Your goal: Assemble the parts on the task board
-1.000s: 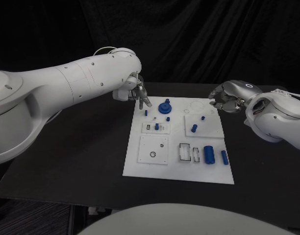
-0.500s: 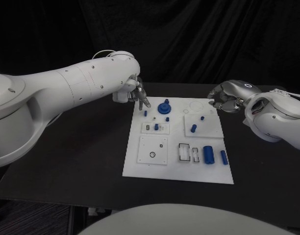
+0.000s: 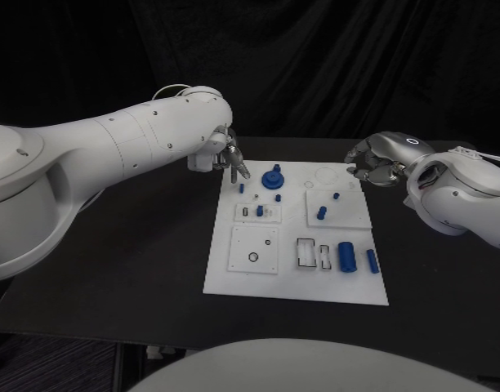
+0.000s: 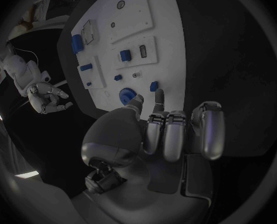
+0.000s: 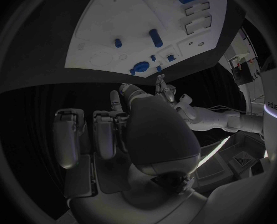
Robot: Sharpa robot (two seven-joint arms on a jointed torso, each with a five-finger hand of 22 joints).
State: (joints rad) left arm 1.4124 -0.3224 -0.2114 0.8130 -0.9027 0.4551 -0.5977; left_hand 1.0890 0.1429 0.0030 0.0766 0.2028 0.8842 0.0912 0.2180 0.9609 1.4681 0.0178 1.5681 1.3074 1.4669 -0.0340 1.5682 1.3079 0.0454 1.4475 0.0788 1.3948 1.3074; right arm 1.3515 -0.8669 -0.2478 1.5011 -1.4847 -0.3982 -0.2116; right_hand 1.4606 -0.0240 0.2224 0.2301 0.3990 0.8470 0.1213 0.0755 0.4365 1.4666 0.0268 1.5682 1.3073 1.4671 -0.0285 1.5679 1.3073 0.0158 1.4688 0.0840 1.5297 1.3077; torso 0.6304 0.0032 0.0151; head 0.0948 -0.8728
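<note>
The white task board [image 3: 297,278] lies in the middle of the black table. At its far end stands a round blue part with a knob [image 3: 274,180], with small blue pegs [image 3: 322,213] around it. A large blue cylinder [image 3: 346,256] lies near the front right. My left hand [image 3: 229,155] hovers over the board's far left corner, fingers pointing down and loosely curled, holding nothing. In the left wrist view a fingertip [image 4: 158,97] hangs close to the round part [image 4: 127,94]. My right hand [image 3: 374,163] hovers at the far right corner, fingers loosely curled, holding nothing.
Bare black table [image 3: 121,245] surrounds the board on all sides. Raised white plates [image 3: 256,249] with slots and holes sit on the board. My bulky left arm [image 3: 97,155] spans the table's left side. The right forearm [image 3: 474,200] hangs over the right edge.
My left arm has shifted slightly while its hand stays over the board's far left corner. The right hand has barely moved.
</note>
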